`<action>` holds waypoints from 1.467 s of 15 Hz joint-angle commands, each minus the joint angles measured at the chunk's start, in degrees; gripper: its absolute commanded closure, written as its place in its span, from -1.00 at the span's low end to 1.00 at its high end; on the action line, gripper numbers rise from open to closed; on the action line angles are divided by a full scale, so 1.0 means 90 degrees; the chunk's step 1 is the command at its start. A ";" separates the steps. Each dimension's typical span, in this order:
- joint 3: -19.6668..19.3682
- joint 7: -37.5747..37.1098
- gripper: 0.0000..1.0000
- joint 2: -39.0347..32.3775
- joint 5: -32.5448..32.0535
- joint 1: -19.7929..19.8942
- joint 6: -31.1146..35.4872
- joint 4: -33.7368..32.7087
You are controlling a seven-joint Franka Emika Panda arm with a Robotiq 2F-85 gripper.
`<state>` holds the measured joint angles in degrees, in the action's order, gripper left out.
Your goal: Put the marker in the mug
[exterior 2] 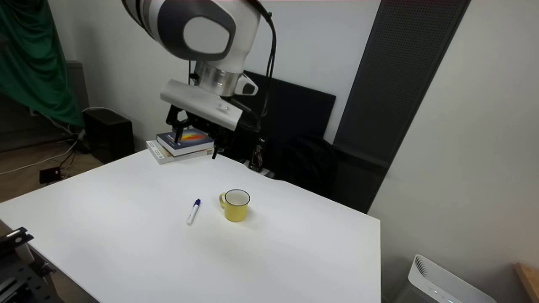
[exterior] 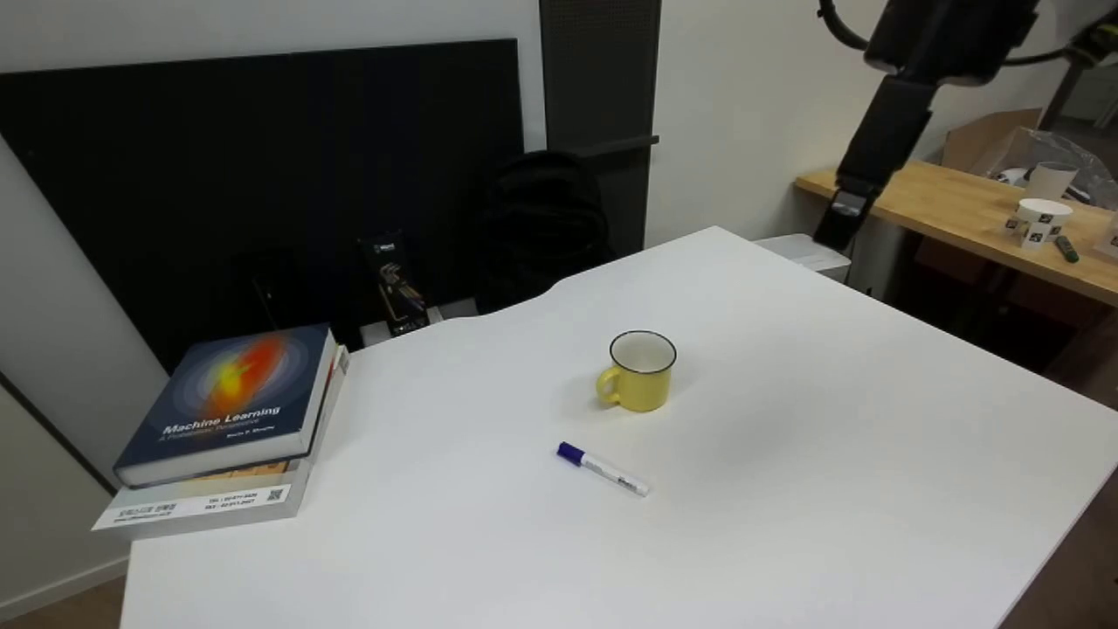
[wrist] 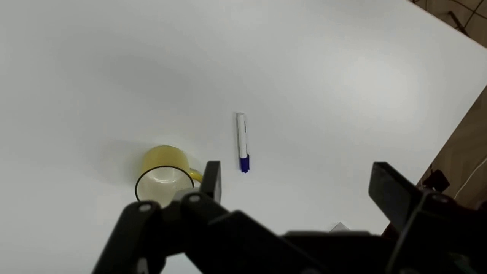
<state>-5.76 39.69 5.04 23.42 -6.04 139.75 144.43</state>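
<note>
Yellow mug (exterior: 642, 383) upright, marker (exterior: 603, 469) lying near it on the table (exterior: 830, 489) — fingers (wrist: 393, 194) spread wide.

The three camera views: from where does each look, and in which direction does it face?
Exterior view: higher than the table, facing down toward the black panel; gripper at upper right.
Exterior view: higher than the table, facing down toward the books; arm and gripper in the upper half.
Wrist view: on the arm, facing down at the table; fingers at the bottom.
All share marker and mug; both exterior views, the books.
</note>
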 commanded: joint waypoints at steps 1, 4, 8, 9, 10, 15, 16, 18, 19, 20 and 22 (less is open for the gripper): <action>0.0454 0.0163 -1.00 -0.0697 0.0633 -0.0077 0.0908 -0.0169; 0.0906 0.0052 -1.00 -0.1255 0.0447 -0.0049 0.1676 -0.0237; 0.1215 -0.0538 -1.00 -0.2016 -0.0507 0.0026 0.2760 -0.0279; 0.1215 -0.0725 -1.00 -0.2198 -0.0869 0.0034 0.3067 -0.0288; 0.1195 -0.0923 -1.00 -0.2362 -0.1235 0.0051 0.3274 -0.0312; 0.2062 -0.0729 -1.00 -0.3011 -0.1811 0.0922 0.3199 -0.0609; 0.2093 -0.0822 -1.00 -0.3109 -0.1946 0.0967 0.3205 -0.0641; 0.1961 -0.1109 -1.00 -0.3287 -0.2244 0.0909 0.3262 -0.0713; 0.1861 -0.1244 -1.00 -0.3368 -0.2395 0.0855 0.3274 -0.0755; 0.1778 -0.1378 -1.00 -0.3464 -0.2521 0.0810 0.3291 -0.0816; 0.1678 -0.1583 -1.00 -0.3626 -0.2747 0.0773 0.3222 -0.0933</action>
<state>10.72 30.15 -25.06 2.38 1.49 169.32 138.57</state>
